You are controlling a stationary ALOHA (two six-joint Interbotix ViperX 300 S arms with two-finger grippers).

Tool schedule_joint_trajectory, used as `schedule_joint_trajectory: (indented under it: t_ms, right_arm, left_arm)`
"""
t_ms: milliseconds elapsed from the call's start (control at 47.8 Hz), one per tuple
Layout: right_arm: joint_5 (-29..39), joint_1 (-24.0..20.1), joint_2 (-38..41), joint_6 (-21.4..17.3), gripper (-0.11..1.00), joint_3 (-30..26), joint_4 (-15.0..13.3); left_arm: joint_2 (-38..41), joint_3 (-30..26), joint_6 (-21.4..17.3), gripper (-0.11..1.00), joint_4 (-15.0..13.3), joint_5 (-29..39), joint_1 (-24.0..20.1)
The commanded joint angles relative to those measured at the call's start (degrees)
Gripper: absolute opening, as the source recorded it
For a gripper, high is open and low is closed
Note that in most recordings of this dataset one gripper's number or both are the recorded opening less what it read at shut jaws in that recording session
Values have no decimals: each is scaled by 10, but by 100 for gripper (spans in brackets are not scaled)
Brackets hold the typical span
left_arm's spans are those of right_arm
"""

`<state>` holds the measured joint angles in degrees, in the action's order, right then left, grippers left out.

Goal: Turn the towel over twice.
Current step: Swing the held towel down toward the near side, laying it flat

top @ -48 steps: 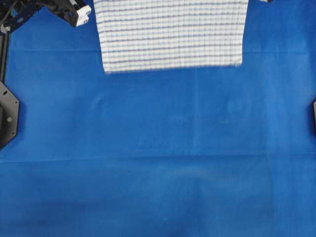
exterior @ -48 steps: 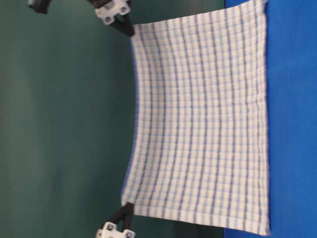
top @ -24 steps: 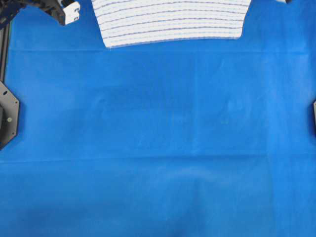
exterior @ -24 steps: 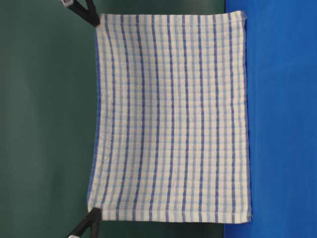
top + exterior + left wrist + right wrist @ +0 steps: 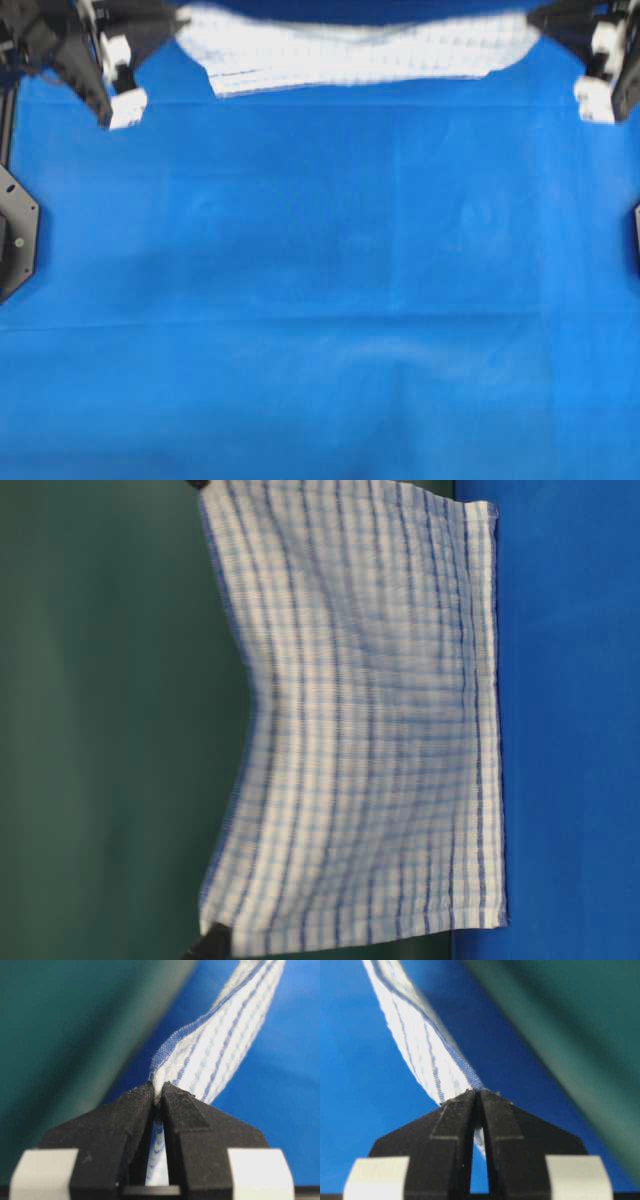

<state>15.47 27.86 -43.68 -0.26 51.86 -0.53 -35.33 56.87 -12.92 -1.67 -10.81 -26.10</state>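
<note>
Now my left gripper (image 5: 157, 1091) and right gripper (image 5: 476, 1094) each pinch an upper corner of the towel (image 5: 370, 720); it hangs between them crosswise, lower hem seemingly touching the bench's (image 5: 320, 300) far edge.

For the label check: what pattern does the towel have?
The towel: white with dark-blue and light-blue checked stripes, clearest table-level.

Plain dark green wall (image 5: 110, 720) behind table, no marks. Table top covered w/ big blue cloth (image 5: 330, 300), faint fold creases across it, slight wrinkles. Even, soft light; no hard shadows.
</note>
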Motion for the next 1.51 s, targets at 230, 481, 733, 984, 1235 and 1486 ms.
schedule_joint_trajectory:
  t_ms: [230, 481, 733, 984, 1235, 1486]
  right_arm:
    - [-22, -125, 25, -79, 6, 42, 2]
    - [-33, -235, 84, -131, 6, 56, 2]
    - [-38, -319, 146, -146, 6, 54, 6]
    - [-64, -376, 191, -178, 6, 57, 6]
    - [-63, -382, 222, -191, 6, 58, 6]
    - [-75, -382, 280, -192, 6, 59, 6]
  left_arm:
    - [-4, 33, 28, 3, 2, 51, 115]
    - [19, 76, 57, 3, 1, 49, 221]
    - [54, 78, 86, 3, 1, 40, 308]
    - [112, 76, 112, 3, 1, -5, 351]
    - [156, 69, 113, 3, 1, -16, 362]
    - [179, 69, 113, 3, 1, -16, 362]
